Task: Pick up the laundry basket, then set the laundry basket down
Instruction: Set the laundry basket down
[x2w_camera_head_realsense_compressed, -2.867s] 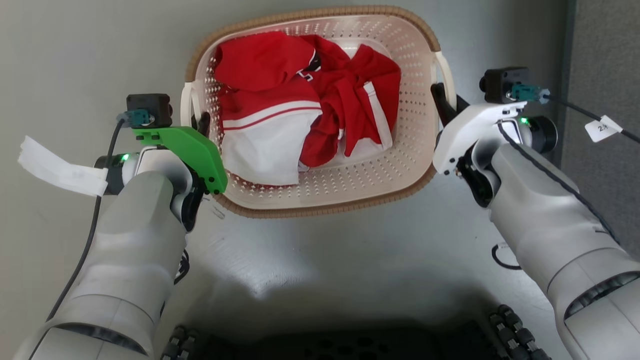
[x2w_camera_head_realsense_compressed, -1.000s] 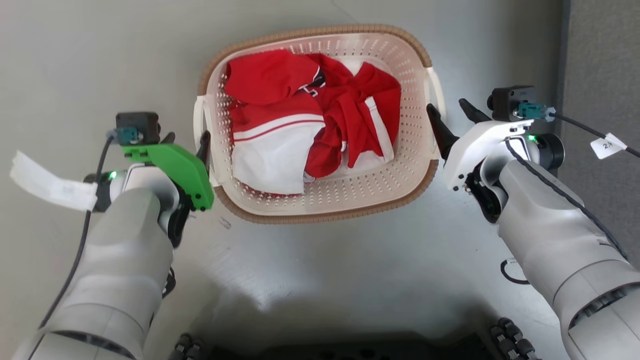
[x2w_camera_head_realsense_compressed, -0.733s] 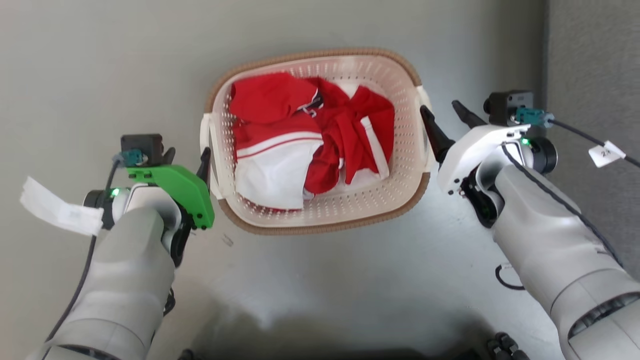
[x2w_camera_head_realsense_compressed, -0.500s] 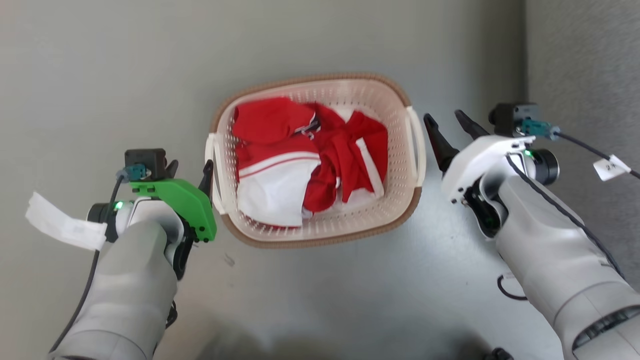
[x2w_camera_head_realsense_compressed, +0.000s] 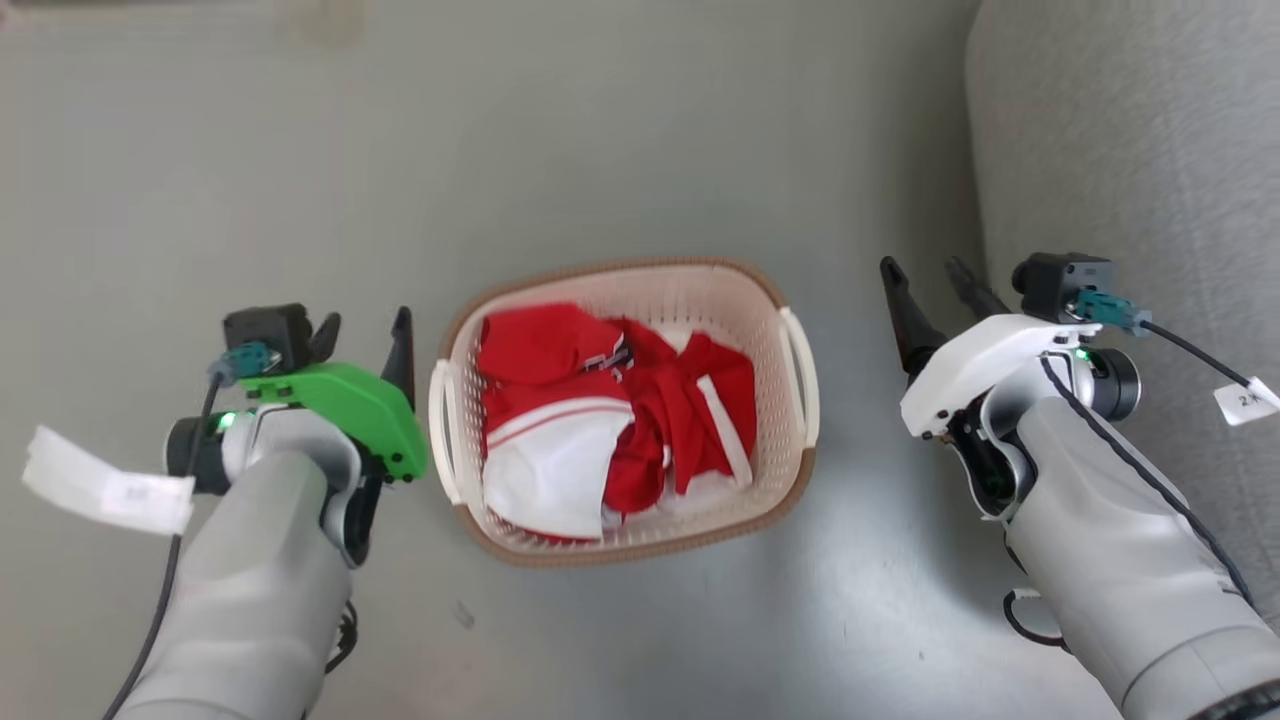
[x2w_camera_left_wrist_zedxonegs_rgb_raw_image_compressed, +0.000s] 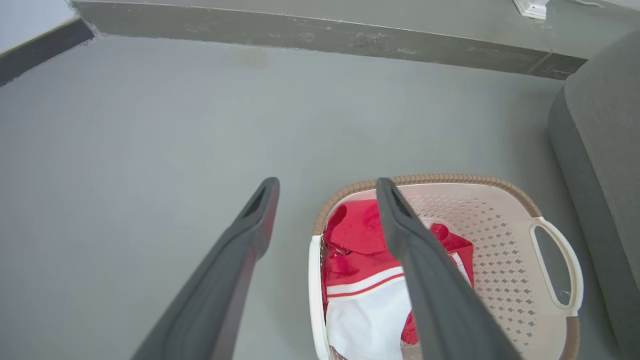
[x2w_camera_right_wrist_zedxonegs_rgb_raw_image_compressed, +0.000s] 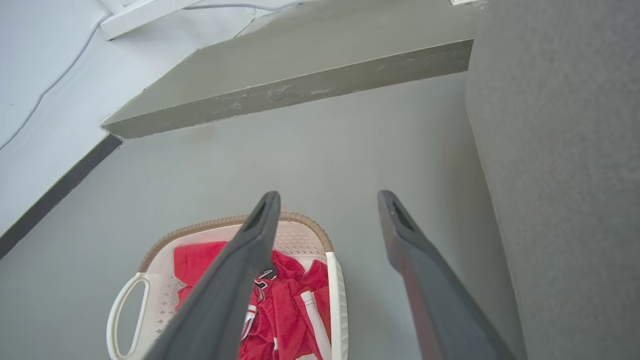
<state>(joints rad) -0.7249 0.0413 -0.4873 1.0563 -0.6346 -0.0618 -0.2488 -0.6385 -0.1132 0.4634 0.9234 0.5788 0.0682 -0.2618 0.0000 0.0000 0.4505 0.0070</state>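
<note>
The laundry basket (x2w_camera_head_realsense_compressed: 622, 268), cream with a brown rim and white side handles, sits on the grey floor holding red and white clothes (x2w_camera_head_realsense_compressed: 600, 430). In the head view my left gripper (x2w_camera_head_realsense_compressed: 365, 325) is open just left of the left handle (x2w_camera_head_realsense_compressed: 440, 430) and holds nothing. My right gripper (x2w_camera_head_realsense_compressed: 922, 268) is open too, well to the right of the right handle (x2w_camera_head_realsense_compressed: 803, 375). The left wrist view looks down past the open left gripper (x2w_camera_left_wrist_zedxonegs_rgb_raw_image_compressed: 326, 184) onto the basket (x2w_camera_left_wrist_zedxonegs_rgb_raw_image_compressed: 500, 235). Past my right gripper (x2w_camera_right_wrist_zedxonegs_rgb_raw_image_compressed: 328, 196), the right wrist view shows the basket (x2w_camera_right_wrist_zedxonegs_rgb_raw_image_compressed: 300, 240) below.
A grey upholstered seat (x2w_camera_head_realsense_compressed: 1130, 150) rises along the right, close to my right arm. A low grey ledge (x2w_camera_left_wrist_zedxonegs_rgb_raw_image_compressed: 300, 35) runs along the far wall. A white tag (x2w_camera_head_realsense_compressed: 100, 490) hangs from my left arm's cable.
Both grippers have opened and drawn away from the basket handles. The camera has risen, so the basket looks smaller and lower in the picture, still on the floor.
</note>
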